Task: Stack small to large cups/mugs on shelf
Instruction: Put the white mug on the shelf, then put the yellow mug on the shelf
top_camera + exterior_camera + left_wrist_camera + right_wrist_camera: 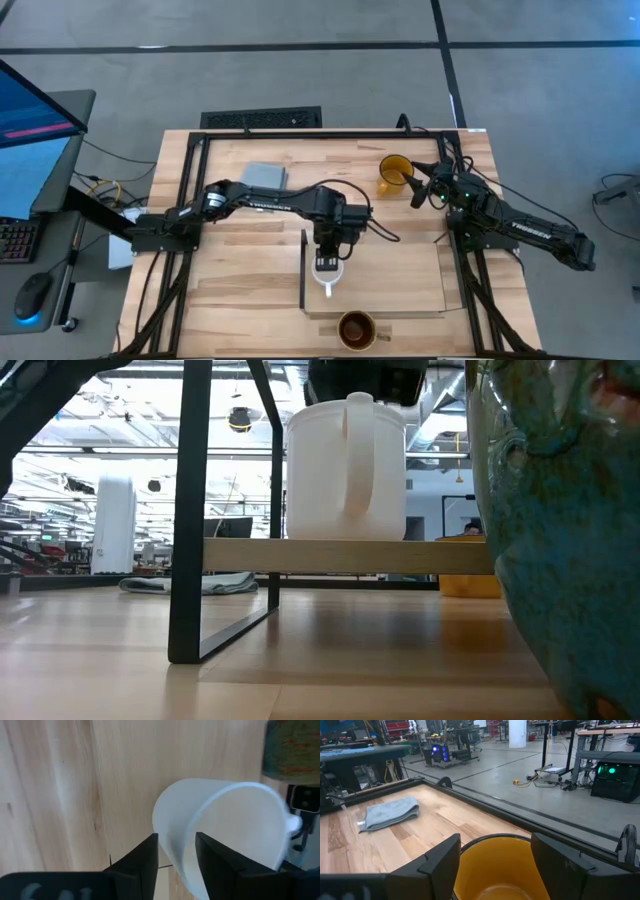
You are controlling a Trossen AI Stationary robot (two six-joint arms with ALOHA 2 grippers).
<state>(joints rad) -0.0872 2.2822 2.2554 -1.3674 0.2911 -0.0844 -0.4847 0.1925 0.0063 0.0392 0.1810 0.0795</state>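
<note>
The small white mug stands upright on the light-wood shelf, next to its dark upright panel. My left gripper is over it, part open around its rim. The yellow-amber mug stands on the table near the far right corner. My right gripper is open, with both fingertips at this mug's right edge. The ceramic mug with the brown inside stands on the table in front of the shelf, and fills the right of the low view. My left gripper is part open around the white mug's wall at the rim, on the side away from the handle, with one finger inside the mug and one outside. The fingers come from above, pointing down. The mug stands upright with its base on the shelf board.
A folded grey-blue cloth lies on the far part of the table, left of the middle. Black frame rails run along the table's left, far and right sides. The shelf board has bare room right of the white mug.
</note>
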